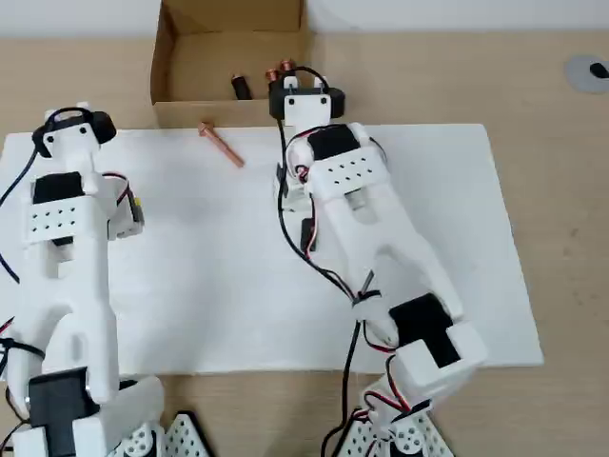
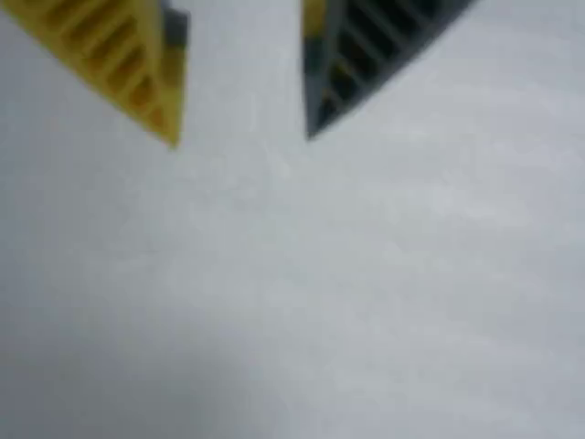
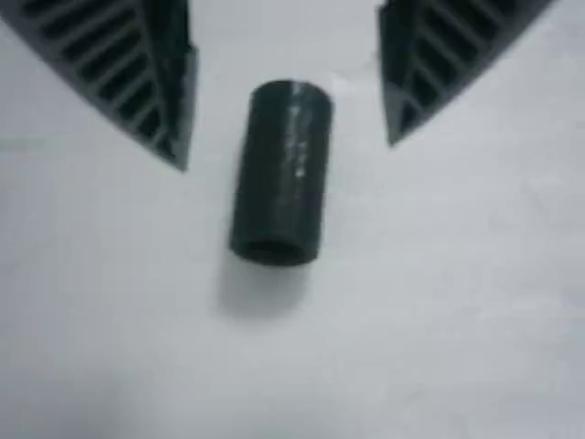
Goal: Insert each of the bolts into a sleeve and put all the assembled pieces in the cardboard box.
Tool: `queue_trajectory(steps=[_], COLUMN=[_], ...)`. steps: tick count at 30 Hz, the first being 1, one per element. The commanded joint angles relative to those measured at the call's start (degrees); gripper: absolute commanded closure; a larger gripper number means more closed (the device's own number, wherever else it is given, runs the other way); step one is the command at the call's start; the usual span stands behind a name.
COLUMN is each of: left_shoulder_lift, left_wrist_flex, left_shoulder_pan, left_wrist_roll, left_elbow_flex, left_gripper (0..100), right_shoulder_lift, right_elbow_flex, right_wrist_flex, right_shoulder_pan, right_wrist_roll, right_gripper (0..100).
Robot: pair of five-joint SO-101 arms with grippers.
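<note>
Bright, even, diffuse lighting across the tabletop (image 1: 561,190); the sleeve (image 3: 279,174) casts a soft, faint shadow.

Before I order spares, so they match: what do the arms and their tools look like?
The left arm and right arm are white shells with black motors and black and red cables. The left tool has one yellow and one dark ribbed finger; the right tool, two dark ones.

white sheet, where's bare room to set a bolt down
Bare patch: the white sheet between the two arms, from the copper bolt toward their bases. Another strip runs between the arm by the cardboard box and the sheet's right edge. Crowded at the box front; the right pincer straddles a black sleeve, open.
</note>
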Motion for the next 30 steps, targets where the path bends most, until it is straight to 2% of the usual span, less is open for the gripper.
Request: queue_trajectory(steps=[1, 7, 30], left_shoulder_lift=[-2.24, -2.24, -2.68], left_wrist_flex=[-0.62, -0.62, -0.18], left_shoulder_pan=[0.7, 0.79, 0.53], left_wrist_roll=[-0.09, 0.09, 1.49], left_elbow_flex=[-0.44, -0.62, -0.35], left_gripper=[90, 90, 90], right_shoulder_lift=[-0.13, 2.33, 12.26], right_elbow_flex=[-0.22, 3.03, 3.38], right_wrist_flex=[0.44, 1.67, 1.23], right_shoulder_pan=[-1.54, -4.35, -3.91], right_wrist_roll=[-0.79, -0.79, -0.26], right_gripper=[84.6, 84.7, 84.9])
